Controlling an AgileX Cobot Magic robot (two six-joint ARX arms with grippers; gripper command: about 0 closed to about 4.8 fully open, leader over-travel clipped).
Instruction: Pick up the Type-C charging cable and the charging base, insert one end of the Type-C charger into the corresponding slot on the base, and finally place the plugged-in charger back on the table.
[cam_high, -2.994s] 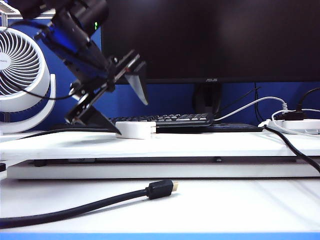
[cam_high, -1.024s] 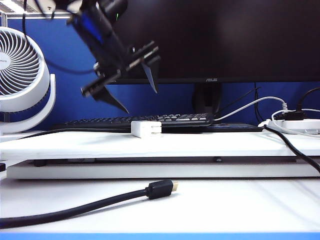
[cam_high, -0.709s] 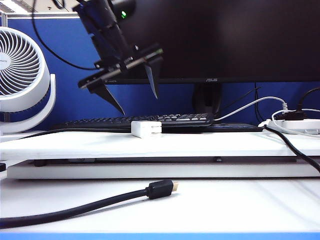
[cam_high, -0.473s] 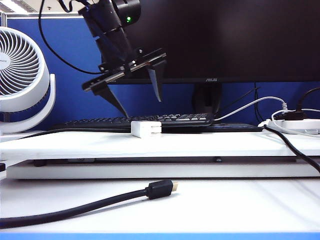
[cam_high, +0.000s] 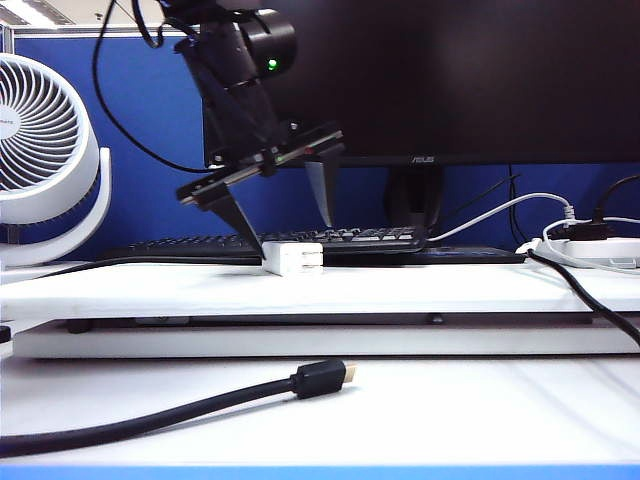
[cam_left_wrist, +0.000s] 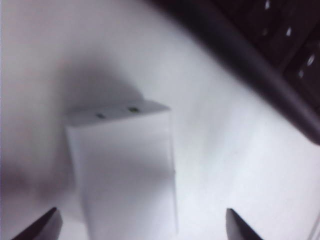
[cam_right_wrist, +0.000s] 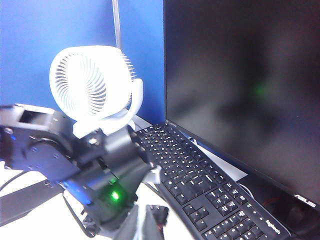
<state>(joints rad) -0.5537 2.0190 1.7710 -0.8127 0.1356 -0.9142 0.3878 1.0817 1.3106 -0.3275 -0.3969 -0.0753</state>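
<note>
The charging base (cam_high: 292, 258), a small white block, stands on the raised shelf board (cam_high: 450, 292) in front of the keyboard. My left gripper (cam_high: 291, 238) hangs open just over it, one fingertip by its left top corner and the other above its right side. In the left wrist view the charging base (cam_left_wrist: 125, 165) lies between the open left gripper's (cam_left_wrist: 142, 231) fingertips, nearer the left one. A thin white line looped at the shelf's right end looks like the Type-C charging cable (cam_high: 556, 252). My right gripper (cam_right_wrist: 145, 222) is shut, raised to the right of the left arm, and absent from the exterior view.
A thick black cable with a gold-tipped plug (cam_high: 320, 379) lies across the lower table (cam_high: 450, 410). Behind the base are a black keyboard (cam_high: 370, 238) and a monitor (cam_high: 450, 80). A white fan (cam_high: 45, 150) stands at the left, a power strip (cam_high: 605, 250) at the right.
The open left gripper has shifted right, just over the base, turning to point more downward. Since three seconds ago the base sits slightly further right.
</note>
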